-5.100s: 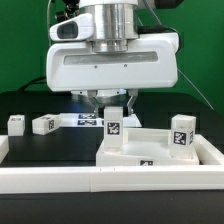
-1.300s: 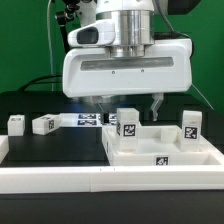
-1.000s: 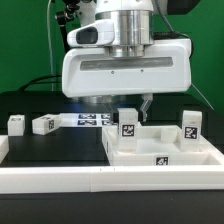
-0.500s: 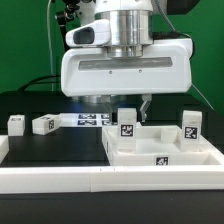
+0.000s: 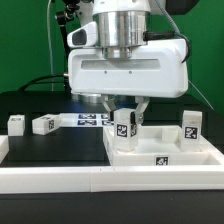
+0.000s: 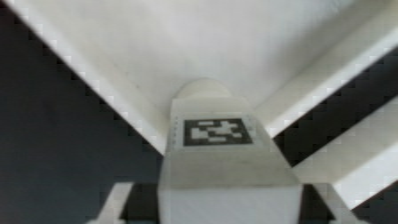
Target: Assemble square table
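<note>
You see 1 slab (image 5: 160, 152) | 4 legs (image 5: 190, 127): 2 at the slab, 2 on the black table (image 5: 60, 148) | 1 gripper (image 5: 124, 116) straddles one leg (image 5: 124, 128) and squeezes it.

Arm upright, gripper aimed straight down.
The gripper (image 5: 124, 112) hangs low beneath the broad white wrist housing (image 5: 128, 70), its two fingers (image 5: 141, 108) slanting inward and set somewhat apart, clamping the upright leg.

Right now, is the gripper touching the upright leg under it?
Yes. In the exterior view the fingers of the gripper flank the leg closely. The wrist view blurs where they meet its sides, but they have closed on it and stopped partly open.
</note>
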Controlling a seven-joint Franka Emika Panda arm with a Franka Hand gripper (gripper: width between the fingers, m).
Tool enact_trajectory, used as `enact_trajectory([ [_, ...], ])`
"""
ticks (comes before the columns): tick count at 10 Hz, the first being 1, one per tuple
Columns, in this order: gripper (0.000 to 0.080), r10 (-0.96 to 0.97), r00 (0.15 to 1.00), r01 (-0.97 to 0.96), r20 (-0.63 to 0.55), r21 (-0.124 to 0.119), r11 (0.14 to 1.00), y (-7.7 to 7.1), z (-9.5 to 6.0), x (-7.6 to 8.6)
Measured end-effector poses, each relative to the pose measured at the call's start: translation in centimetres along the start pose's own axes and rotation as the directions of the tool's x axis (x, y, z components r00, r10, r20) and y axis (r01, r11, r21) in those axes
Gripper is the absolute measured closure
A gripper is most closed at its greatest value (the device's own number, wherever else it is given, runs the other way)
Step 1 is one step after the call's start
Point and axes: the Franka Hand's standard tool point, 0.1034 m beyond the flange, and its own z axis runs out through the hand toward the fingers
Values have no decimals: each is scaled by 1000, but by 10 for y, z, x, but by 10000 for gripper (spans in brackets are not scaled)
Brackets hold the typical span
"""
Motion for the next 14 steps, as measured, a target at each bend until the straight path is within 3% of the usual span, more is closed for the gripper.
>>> enact_trajectory([
  [3,509,285,959,-285,5,4,959,1,0,0],
  [7,509,553,833,-553,10,3,833,0,1,-1],
  [9,509,637,771,-637,13,4,771,0,1,-1],
  [12,500,596,803,-596,13,4,803,-1,1,-1],
  [13,310,572,820,-572,13,4,820,-2,0,-1],
  [14,196,524,852,-524,13,5,852,-4,0,-2],
])
